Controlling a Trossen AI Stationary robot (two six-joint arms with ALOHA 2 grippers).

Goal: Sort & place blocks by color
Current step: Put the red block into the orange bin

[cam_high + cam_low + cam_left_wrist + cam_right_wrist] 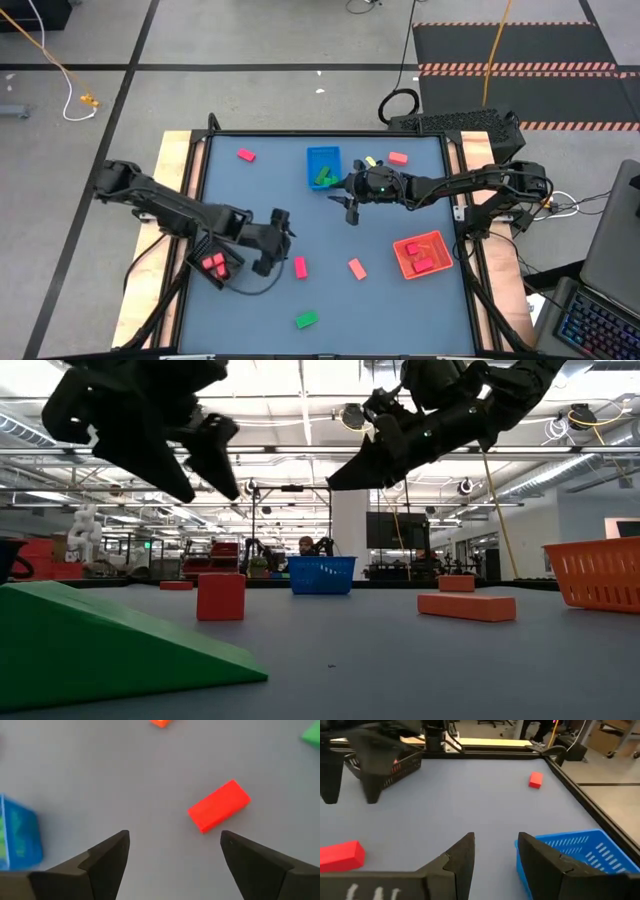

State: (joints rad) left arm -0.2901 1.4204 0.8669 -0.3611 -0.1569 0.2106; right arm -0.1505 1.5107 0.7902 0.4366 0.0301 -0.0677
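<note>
My left gripper (283,232) hangs open over the table's near-left part, above the mat. In its wrist view a pink-red block (219,806) lies flat on the mat ahead of the open fingers (175,851), untouched. The same block (300,267) lies just to the near side of that gripper. My right gripper (350,208) hovers open beside the blue tray (322,165), with nothing between its fingers (495,854). Other blocks lie loose on the mat: pink (245,155), salmon (398,157), salmon (357,268), green (306,320).
The blue tray holds green blocks. A red tray (421,254) at the near right holds red blocks. A black tray (215,262) at the near left holds pink blocks. Bare mat lies between the trays in the table's middle.
</note>
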